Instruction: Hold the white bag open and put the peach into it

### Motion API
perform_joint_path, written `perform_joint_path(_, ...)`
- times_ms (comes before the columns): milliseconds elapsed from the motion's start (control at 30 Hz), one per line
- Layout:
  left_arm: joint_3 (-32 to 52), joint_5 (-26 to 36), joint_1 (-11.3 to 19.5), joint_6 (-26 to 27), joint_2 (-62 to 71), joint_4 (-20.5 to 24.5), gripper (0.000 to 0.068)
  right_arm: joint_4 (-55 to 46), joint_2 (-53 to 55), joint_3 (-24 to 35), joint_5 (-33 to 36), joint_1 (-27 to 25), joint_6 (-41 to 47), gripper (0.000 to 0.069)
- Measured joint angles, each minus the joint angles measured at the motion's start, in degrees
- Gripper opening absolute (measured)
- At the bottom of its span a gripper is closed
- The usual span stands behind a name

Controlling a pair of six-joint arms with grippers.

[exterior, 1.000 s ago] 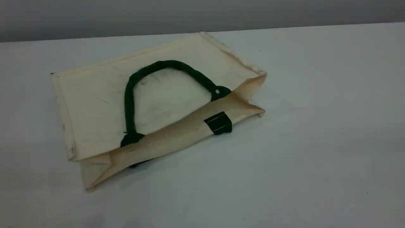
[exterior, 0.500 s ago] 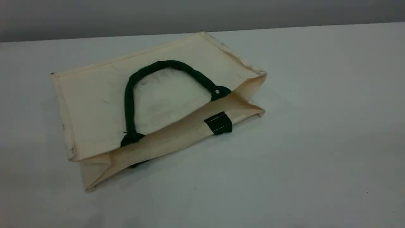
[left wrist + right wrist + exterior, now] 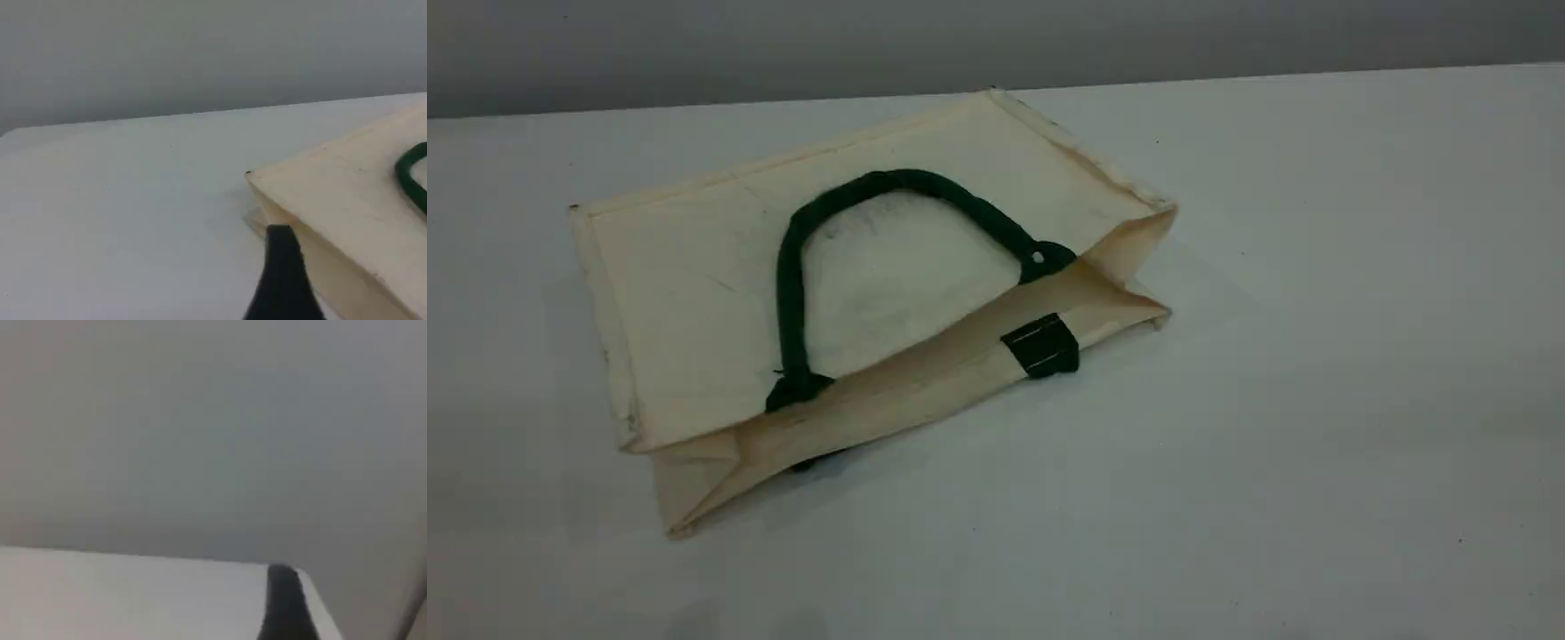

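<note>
Nothing has moved since a second ago: the white bag [image 3: 694, 293] lies exactly where it did, and neither arm has come into the scene view.

The bag is cream fabric, lying flat on one broad side on the left half of the pale table [image 3: 1316, 400], with its mouth turned toward the near right. The mouth gapes only a little, and the side gussets are folded inward at both ends. One dark green rope handle [image 3: 787, 267] is flopped back in an arch on the upper panel. A green tab [image 3: 1040, 345] shows on the inside of the lower panel, and a bit of dark rope pokes out beneath the lower edge (presumably the second handle, mostly hidden).

From the left wrist view I see the left gripper [image 3: 283, 280] as a single dark fingertip, with a bag corner [image 3: 248, 173] and side edge just behind it. Its jaws look shut with nothing between them, and I cannot tell whether it touches the fabric. The right gripper [image 3: 287, 603] shows one fingertip over a table edge against the grey wall [image 3: 200, 420]; spread or pressed together, I cannot tell.

Around the bag the table is bare, and nothing stands before its mouth.
</note>
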Motion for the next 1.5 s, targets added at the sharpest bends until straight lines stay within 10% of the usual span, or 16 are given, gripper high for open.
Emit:
perform_joint_path(400,0.0,-0.1,0.0,0.0,0.0,0.0,0.0470,-23.9,0.0,0.0,6.4,0.0,40.4,0.0394)
perform_joint_path(1500,0.0,0.0,0.0,0.0,0.0,0.0,0.0470,-23.8,0.0,0.0,14.0,0.0,28.5,0.0388)
